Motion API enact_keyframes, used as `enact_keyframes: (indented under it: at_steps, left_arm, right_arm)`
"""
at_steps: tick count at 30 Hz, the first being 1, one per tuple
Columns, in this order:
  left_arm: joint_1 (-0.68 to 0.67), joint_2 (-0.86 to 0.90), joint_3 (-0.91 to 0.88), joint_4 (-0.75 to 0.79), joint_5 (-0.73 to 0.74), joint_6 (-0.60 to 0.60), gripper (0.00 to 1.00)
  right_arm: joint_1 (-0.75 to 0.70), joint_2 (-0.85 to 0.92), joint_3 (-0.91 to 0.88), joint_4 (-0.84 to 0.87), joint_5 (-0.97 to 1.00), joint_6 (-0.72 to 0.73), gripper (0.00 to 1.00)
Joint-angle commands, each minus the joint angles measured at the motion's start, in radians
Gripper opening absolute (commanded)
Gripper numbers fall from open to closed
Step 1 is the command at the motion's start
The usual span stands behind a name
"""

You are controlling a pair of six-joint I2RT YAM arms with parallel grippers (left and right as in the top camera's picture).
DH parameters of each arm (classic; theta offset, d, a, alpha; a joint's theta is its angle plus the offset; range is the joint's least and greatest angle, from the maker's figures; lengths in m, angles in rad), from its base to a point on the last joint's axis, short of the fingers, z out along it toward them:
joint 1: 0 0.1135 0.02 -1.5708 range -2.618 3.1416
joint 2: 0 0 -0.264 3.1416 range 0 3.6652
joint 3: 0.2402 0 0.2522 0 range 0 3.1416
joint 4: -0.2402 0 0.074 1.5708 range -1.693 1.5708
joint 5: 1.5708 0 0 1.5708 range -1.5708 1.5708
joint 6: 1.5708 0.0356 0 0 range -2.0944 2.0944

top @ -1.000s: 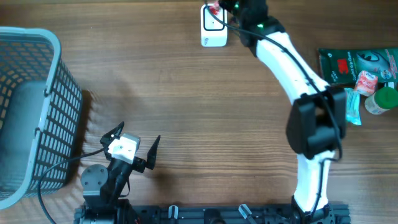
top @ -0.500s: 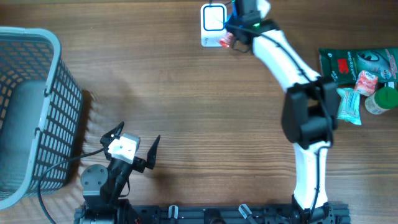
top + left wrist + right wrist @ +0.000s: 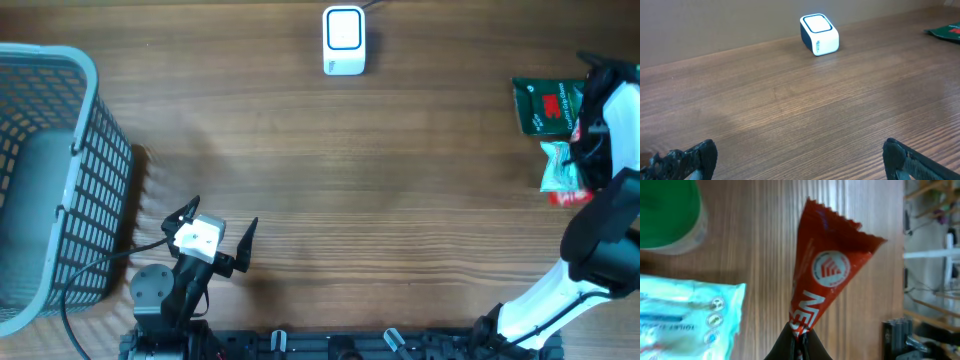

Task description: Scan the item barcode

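Red packet: glossy foil sachet, tapered, serrated end seam, white round logo, white letters "NES" legible. Pinched at narrow end by right gripper, jaws closed tight on it. Located at right edge of bench, beside pale-blue pouch and green lid. Scanner well apart. Left gripper spread wide, holding nothing.
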Motion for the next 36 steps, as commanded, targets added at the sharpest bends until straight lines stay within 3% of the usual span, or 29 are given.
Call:
enact_keyframes:
  at_steps: [1,2,4,7,11,16,20,26,27,30,34,36]
  left_arm:
    - [0.006,-0.005,-0.007,0.002,0.011,-0.01,1.0]
    - [0.006,-0.005,-0.007,0.002,0.011,-0.01,1.0]
    - [0.006,-0.005,-0.007,0.002,0.011,-0.01,1.0]
    - [0.006,-0.005,-0.007,0.002,0.011,-0.01,1.0]
    - [0.006,-0.005,-0.007,0.002,0.011,-0.01,1.0]
    - [0.006,-0.005,-0.007,0.002,0.011,-0.01,1.0]
    - [0.006,-0.005,-0.007,0.002,0.011,-0.01,1.0]
    - [0.006,-0.005,-0.007,0.002,0.011,-0.01,1.0]
    - [0.006,-0.005,-0.007,0.002,0.011,-0.01,1.0]
    - [0.006,-0.005,-0.007,0.002,0.011,-0.01,1.0]
    - [0.006,-0.005,-0.007,0.002,0.011,-0.01,1.0]
    - [0.006,-0.005,-0.007,0.002,0.011,-0.01,1.0]
  right_arm:
    - [0.0,0.004,-0.132,0.185,-0.037,-0.041,0.31]
    - [-0.001,0.004,-0.141,0.213,-0.044,-0.077,0.38]
    - [-0.001,-0.004,-0.122,0.23,-0.07,-0.157,1.0]
    - [0.005,-0.077,-0.06,0.224,-0.228,-0.336,1.0]
    - [0.113,-0.447,-0.059,0.285,-0.579,-0.601,1.0]
    - [0.184,-0.944,-0.059,0.247,-0.679,-0.599,1.0]
    - [0.184,-1.219,-0.059,0.247,-0.678,-0.6,1.0]
    - [0.185,-1.41,-0.068,0.14,-0.592,-0.601,1.0]
    - [0.184,-1.425,-0.111,0.159,-0.605,-0.677,1.0]
    - [0.187,-1.521,-0.284,0.348,-0.737,-0.839,1.0]
    - [0.222,-1.861,-0.827,0.896,-0.898,-0.846,1.0]
    - [0.254,-1.939,-1.031,1.088,-0.888,-0.851,1.0]
